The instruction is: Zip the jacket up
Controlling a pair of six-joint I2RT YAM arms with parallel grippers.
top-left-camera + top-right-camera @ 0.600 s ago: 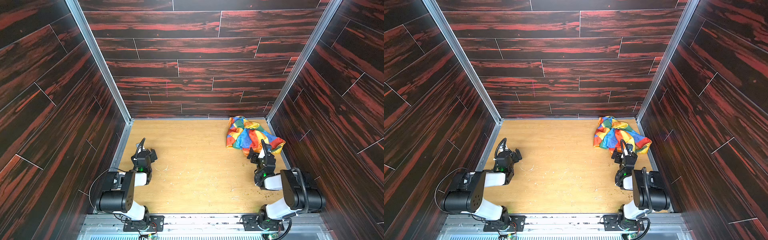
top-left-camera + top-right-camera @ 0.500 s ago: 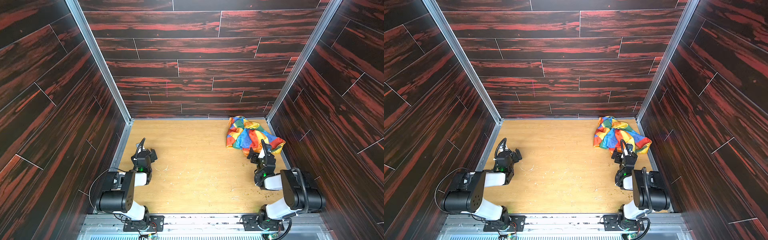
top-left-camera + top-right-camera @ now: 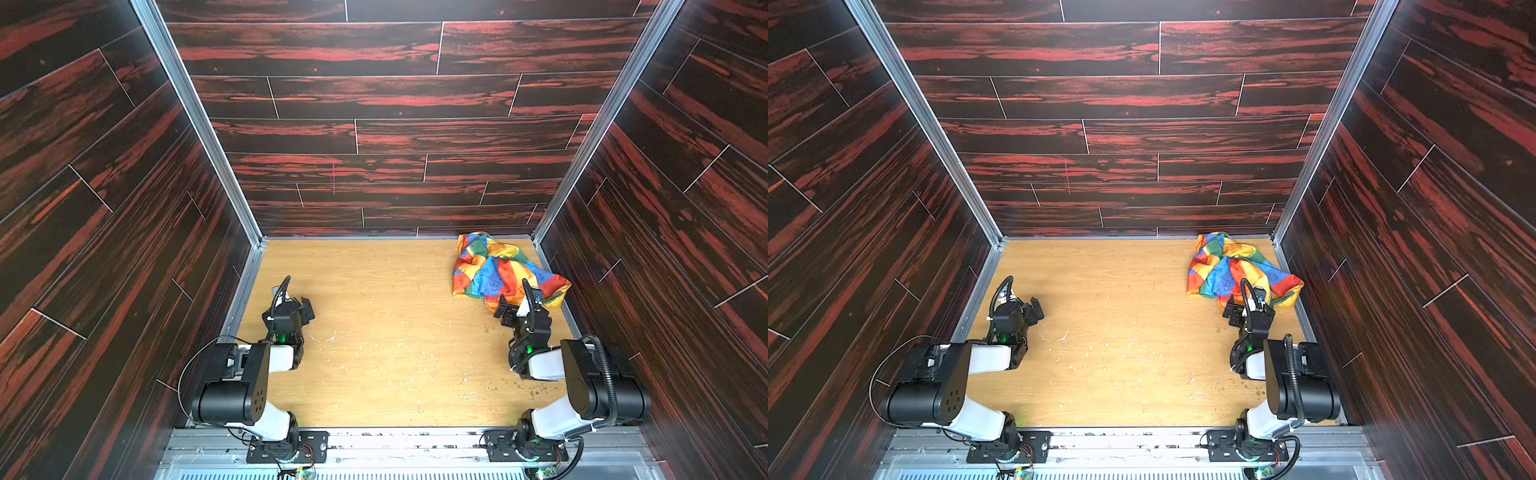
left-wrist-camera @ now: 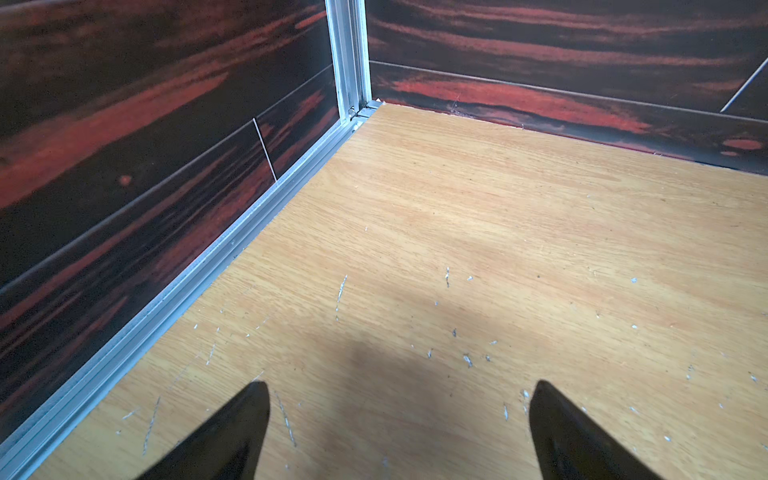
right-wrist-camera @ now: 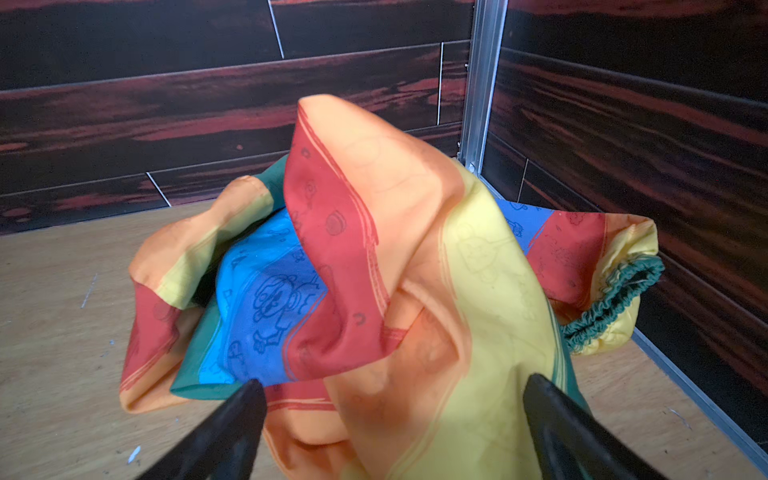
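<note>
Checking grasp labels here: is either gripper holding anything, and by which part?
Nothing held: left gripper open over the table; right gripper open at the crumpled jacket.

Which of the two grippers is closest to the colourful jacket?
The right gripper: its open jaws face the jacket at close range, while the left gripper sits across the table, far from it.

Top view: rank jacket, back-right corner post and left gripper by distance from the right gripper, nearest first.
1. jacket: just ahead of the right gripper, back right.
2. back-right corner post: behind the jacket.
3. left gripper: far across, left side.
</note>
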